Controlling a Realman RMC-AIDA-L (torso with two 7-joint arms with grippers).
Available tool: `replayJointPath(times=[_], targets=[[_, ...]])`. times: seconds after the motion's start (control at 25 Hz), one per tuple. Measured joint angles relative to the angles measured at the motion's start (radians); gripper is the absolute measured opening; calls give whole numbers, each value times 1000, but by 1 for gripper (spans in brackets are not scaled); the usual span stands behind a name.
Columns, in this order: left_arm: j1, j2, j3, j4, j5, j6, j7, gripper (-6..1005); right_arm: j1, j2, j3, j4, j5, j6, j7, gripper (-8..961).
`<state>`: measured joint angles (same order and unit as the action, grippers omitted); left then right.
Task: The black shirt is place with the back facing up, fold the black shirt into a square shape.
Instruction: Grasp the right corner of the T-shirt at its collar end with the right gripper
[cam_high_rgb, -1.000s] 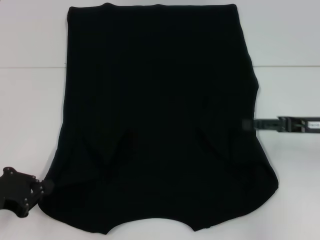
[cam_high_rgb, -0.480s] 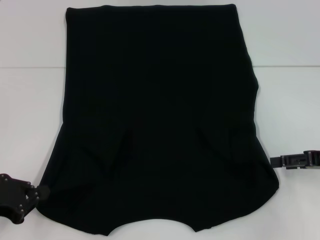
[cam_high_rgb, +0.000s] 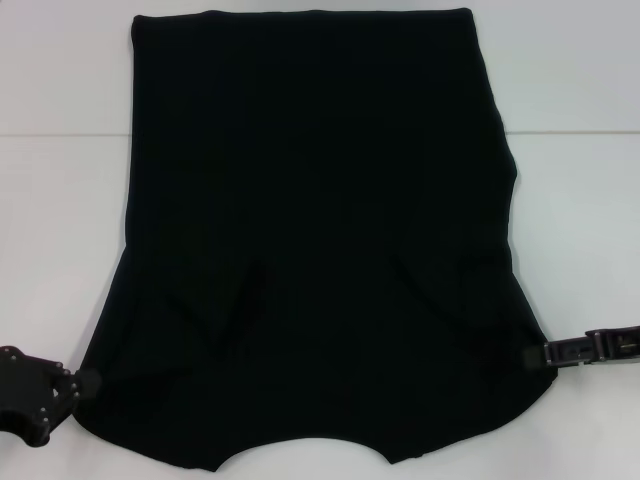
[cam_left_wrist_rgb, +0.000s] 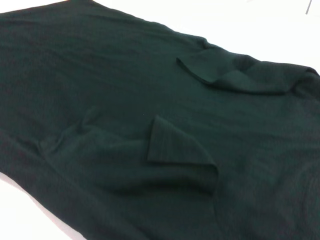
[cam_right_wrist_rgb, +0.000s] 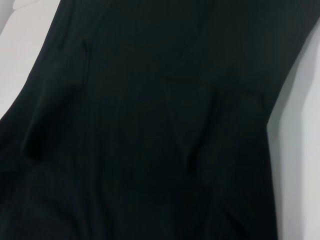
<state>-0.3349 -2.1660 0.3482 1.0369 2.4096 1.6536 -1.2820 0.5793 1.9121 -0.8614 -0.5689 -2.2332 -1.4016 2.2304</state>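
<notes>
The black shirt (cam_high_rgb: 320, 240) lies spread flat on the white bench (cam_high_rgb: 60, 220), filling most of the space between the two arms. Both sleeves are folded inward onto the body of the garment, showing as two slanted flaps in its near half; the left wrist view shows these flaps (cam_left_wrist_rgb: 175, 145) lying on top of the fabric with soft wrinkles around them. The far edge of the shirt is straight, and the near edge is wider and curved.

The left end effector (cam_high_rgb: 88, 381) sits low at the near left corner of the shirt, its tip touching or just at the cloth's edge. It is closed, and may be pinching the fabric.

The right end effector (cam_high_rgb: 535, 354) reaches in from the right side, its tip at the near right edge of the shirt, roughly opposite the left one. Its fingers are hard to make out against the dark cloth, so its opening cannot be told.

The right wrist view shows only the shirt (cam_right_wrist_rgb: 160, 130) close below, with bench visible at the margins.
</notes>
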Motion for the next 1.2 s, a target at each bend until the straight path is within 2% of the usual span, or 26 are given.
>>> replayJointPath(times=[0.36,0.68,0.88,1.2], targets=[[-1,0,0,0,0,-2,2,1,20,27,1,0,-32,-5,2,776],[-1,1,0,0,2,-2,4,2,40,40,0,-3,-32,-19,3,764],[-2,2,0,0,2,-2,4,1,42,41,0,-6,-34,-18,4,547],[-5,2,2,-1,2,-1,4,1,37,42,-1,-8,-49,-13,5,388]])
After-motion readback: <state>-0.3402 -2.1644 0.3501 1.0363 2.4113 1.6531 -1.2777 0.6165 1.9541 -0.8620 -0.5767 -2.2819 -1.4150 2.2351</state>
